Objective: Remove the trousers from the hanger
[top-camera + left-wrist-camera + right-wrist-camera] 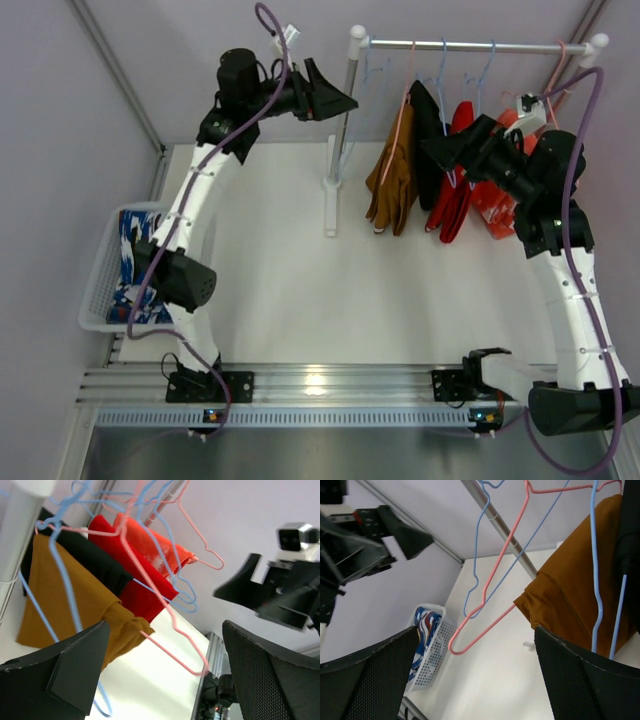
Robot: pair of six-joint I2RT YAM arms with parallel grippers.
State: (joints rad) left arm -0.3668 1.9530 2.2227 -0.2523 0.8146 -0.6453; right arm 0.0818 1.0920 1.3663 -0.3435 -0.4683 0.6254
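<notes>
The tan-brown trousers (392, 180), black trousers (428, 140) and red trousers (455, 195) hang on wire hangers from the rail (480, 45). The blue patterned trousers (130, 260) lie in the basket (95, 290). My left gripper (335, 100) is open and empty, held high to the left of the rail's post. My right gripper (445, 150) is open and empty, just in front of the black and red trousers. In the left wrist view the tan trousers (60, 595) hang on a pink hanger (170, 625). They also show in the right wrist view (575, 595).
An orange-red garment (495, 205) hangs at the right end of the rail, behind my right arm. An empty blue hanger hangs near the rack's white post (340, 140). The rack's foot (330, 205) stands on the table.
</notes>
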